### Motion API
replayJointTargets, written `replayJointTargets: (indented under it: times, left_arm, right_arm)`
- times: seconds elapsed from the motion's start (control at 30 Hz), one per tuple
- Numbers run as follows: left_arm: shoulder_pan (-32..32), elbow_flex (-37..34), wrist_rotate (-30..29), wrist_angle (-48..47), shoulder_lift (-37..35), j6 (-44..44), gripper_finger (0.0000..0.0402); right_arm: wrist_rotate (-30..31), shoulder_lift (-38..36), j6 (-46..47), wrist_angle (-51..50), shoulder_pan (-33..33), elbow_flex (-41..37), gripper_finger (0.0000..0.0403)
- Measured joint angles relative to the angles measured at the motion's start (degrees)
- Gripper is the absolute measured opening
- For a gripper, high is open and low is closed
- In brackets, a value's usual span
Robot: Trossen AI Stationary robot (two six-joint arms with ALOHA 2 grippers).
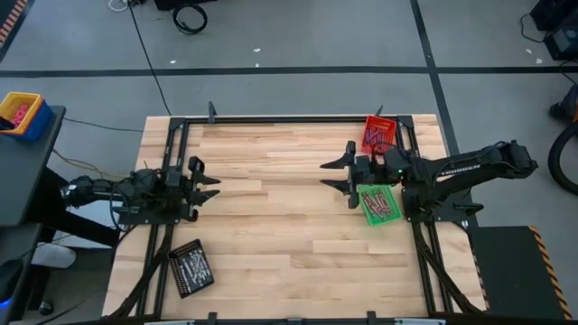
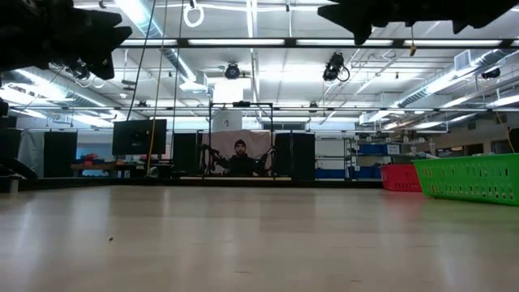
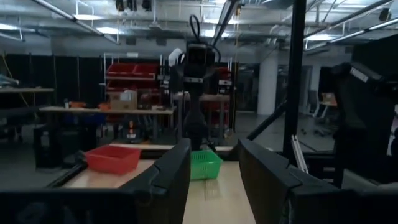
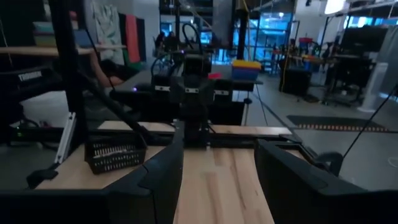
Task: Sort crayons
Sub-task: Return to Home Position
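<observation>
Three trays loaded, no crayon seen loose on the bare worktop (image 1: pixel 271 226). Nearest, by the left front corner: black tray (image 4: pixel 115 155) with pale crayons (image 1: pixel 191 269) inside. Farther in, facing each other: left hand (image 1: pixel 209 187) at the left edge, right hand (image 1: pixel 332 176) right of centre, both raised off the wood, fingers partly open, gripping nothing. Just beside the right hand, green tray (image 2: pixel 470 180) with reddish sticks; past it, at the far right corner, red tray (image 2: pixel 400 177) with purplish ones. Beyond the worktop, a person (image 2: pixel 240 158) in the room. Looks like sorting done, with parking the arms as the step in hand. Next, probably: draw the right arm back to rest, keeping clear of both trays.
</observation>
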Motion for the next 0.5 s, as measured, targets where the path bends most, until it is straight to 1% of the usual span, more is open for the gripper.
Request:
replayJointTargets:
  times: [0.1, 0.2, 0.33, 0.5]
  left_arm:
    - [0.01, 0.00, 0.03, 1.28, 0.00, 0.49, 0.0143]
    - [0.09, 0.00, 0.02, 2.20, -0.02, 1.28, 0.0143]
    - [0.09, -0.02, 0.02, 1.63, 0.00, 1.28, 0.0144]
    - [0.09, -0.02, 0.00, 1.65, 0.00, 1.41, 0.0144]
  right_arm:
    - [0.00, -3.39, 0.47, 0.91, -0.24, -2.82, 0.0201]
    - [-0.15, -6.74, 3.19, 0.54, -0.35, -6.05, 0.0196]
    - [-0.16, -13.08, 4.48, 0.21, -0.14, -10.86, 0.0189]
    - [0.07, -20.24, 9.20, -6.63, -0.07, -15.41, 0.0188]
